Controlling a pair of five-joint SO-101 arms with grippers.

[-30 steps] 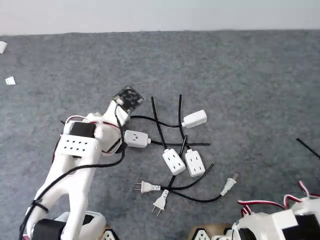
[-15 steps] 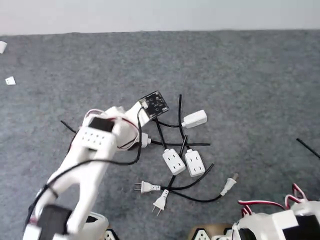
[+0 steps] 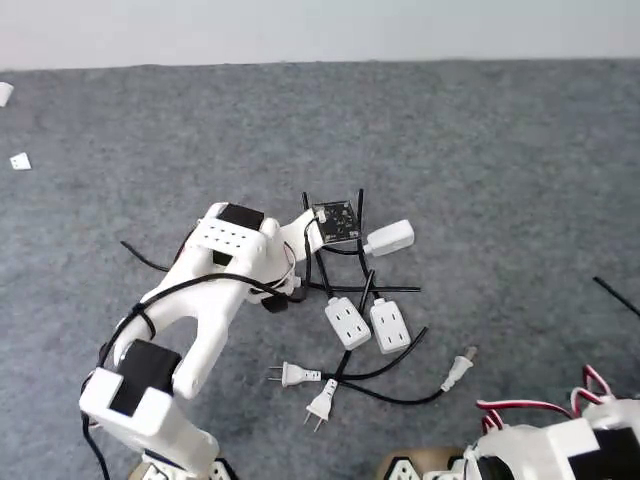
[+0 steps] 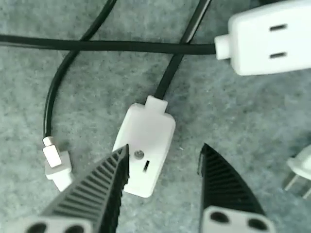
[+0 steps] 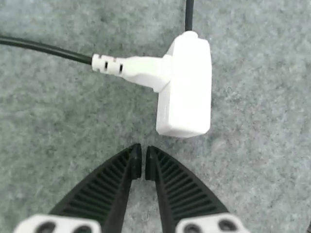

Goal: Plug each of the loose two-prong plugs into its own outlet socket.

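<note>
My left gripper (image 4: 164, 149) is open, one jaw on each side of the near end of a white outlet socket (image 4: 146, 150) on a black cord. Another socket (image 4: 269, 41) lies beyond it, with a small white plug (image 4: 56, 162) to one side. In the high view the left arm (image 3: 230, 260) covers that socket; a third socket (image 3: 390, 237), a pair of sockets (image 3: 347, 322) (image 3: 390, 326) and loose two-prong plugs (image 3: 292, 375) (image 3: 322, 405) (image 3: 458, 370) lie among tangled cords. My right gripper (image 5: 142, 150) is shut, empty, just short of a white socket (image 5: 187, 87) with a plug (image 5: 131, 68) in its side.
Grey carpet covers the table up to a pale wall at the back. Two white scraps (image 3: 20, 160) (image 3: 3, 93) lie far left. A black cable end (image 3: 615, 295) pokes in at the right edge. The right arm (image 3: 560, 445) sits at the bottom right corner.
The left arm has swung to the right over the cords, and its wrist now covers the leftmost socket. The right arm has barely moved.
</note>
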